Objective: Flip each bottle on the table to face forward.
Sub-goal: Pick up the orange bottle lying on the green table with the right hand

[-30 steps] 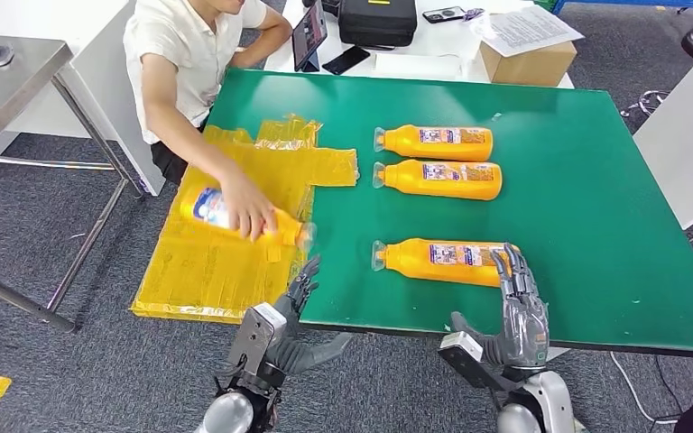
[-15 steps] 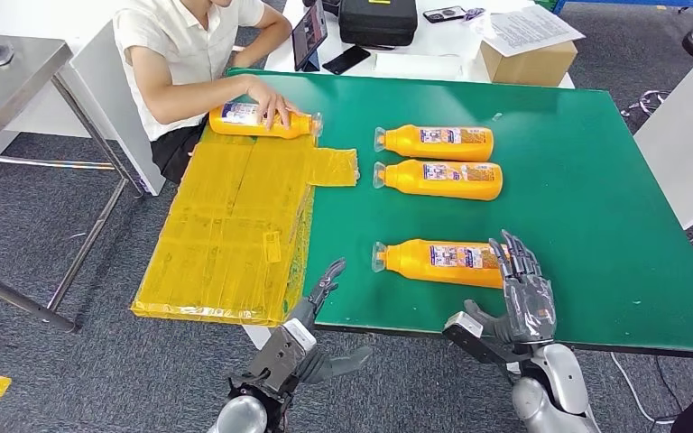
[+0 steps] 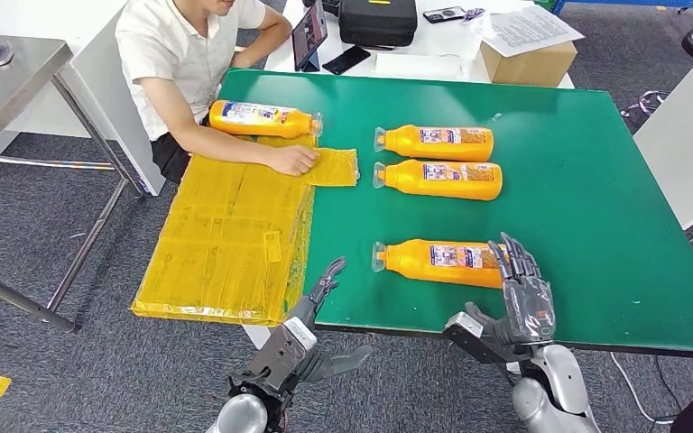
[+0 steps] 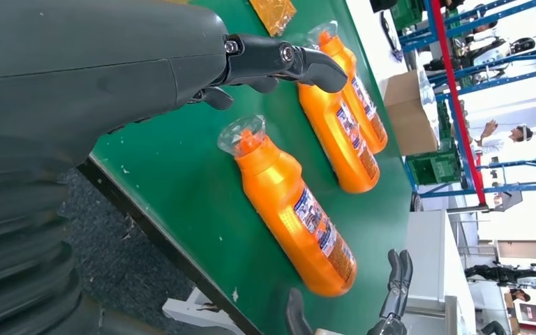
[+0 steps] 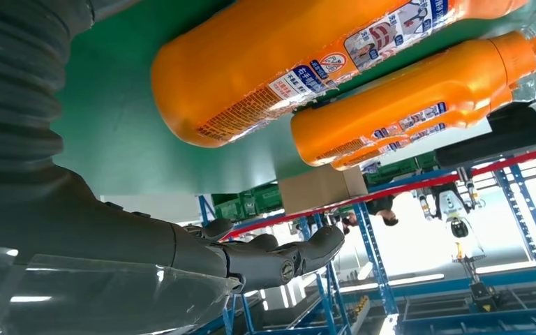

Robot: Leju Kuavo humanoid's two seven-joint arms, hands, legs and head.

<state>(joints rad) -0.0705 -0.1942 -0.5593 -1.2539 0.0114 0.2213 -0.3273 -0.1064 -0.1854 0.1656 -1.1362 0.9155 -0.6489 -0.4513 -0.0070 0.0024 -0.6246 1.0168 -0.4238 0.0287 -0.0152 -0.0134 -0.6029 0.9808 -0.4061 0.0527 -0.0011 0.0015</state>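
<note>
The wide green table top (image 3: 595, 207) has bare surface across its right half and along the near edge, where both robot hands sit. A flat sheet of crinkled yellow plastic (image 3: 226, 234) covers the table's left end and overhangs the left edge. A person in a white shirt (image 3: 180, 54) sits at the far left corner with one hand (image 3: 293, 161) pressed flat on the yellow sheet. A brown cardboard box (image 3: 528, 61) and a black case (image 3: 377, 20) stand on the white desk beyond the far edge.

Four orange plastic bottles lie on their sides, long axes running left to right, three clear caps pointing left and the fourth bottle's pointing right. The nearest bottle (image 3: 442, 262) lies just beyond the right hand (image 3: 523, 302), whose fingers are spread and hold nothing, fingertips near the bottle's base. Two more bottles (image 3: 438, 179) (image 3: 435, 142) lie side by side mid-table. The fourth bottle (image 3: 262, 119) rests at the sheet's far edge. The left hand (image 3: 311, 302) hovers at the near edge, fingers extended and empty.
</note>
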